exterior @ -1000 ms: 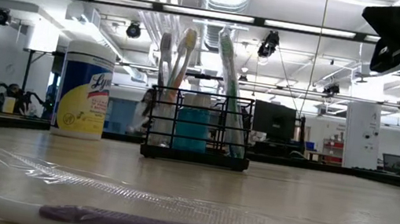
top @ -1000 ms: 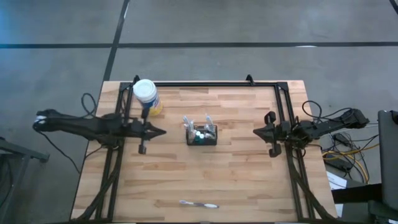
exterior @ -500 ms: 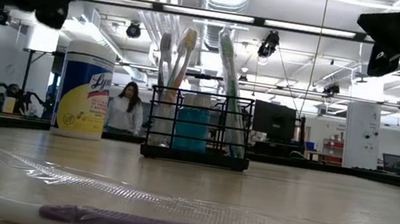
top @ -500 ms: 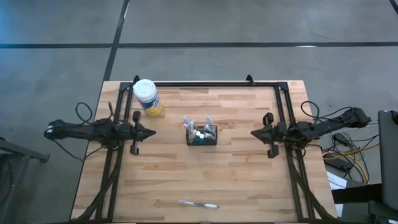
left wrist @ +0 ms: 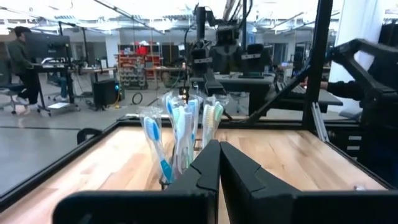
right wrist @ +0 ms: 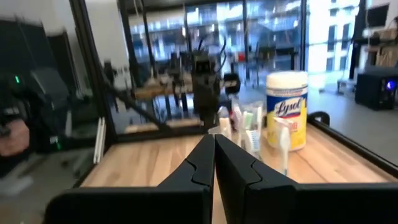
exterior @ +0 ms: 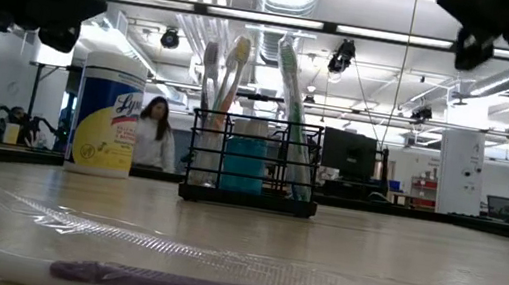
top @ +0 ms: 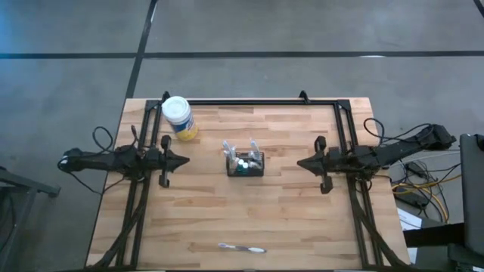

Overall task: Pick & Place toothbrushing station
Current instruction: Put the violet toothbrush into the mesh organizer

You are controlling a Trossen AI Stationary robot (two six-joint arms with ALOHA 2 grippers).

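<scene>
Two arms flank the toothbrushing station (top: 246,164), which stands upright near the middle of the wooden worktop (top: 287,219), its long axis running left to right in the high view, between the two arms. Several toothbrushes (exterior: 222,107) rise from its slots, bristle ends up, some leaning slightly. The left gripper (top: 181,160) hangs above the worktop's left side, pointing at the caddy, fingers (left wrist: 205,168) pressed together and holding nothing. The right gripper (top: 302,163) hangs above the right side, facing the caddy from the opposite end, fingers (right wrist: 202,163) likewise closed and empty. A white-capped, yellow-labelled wipes canister (top: 178,117) stands at the far left corner. A wrapped toothbrush (top: 242,248) lies flat near the front edge, well apart from the caddy.
</scene>
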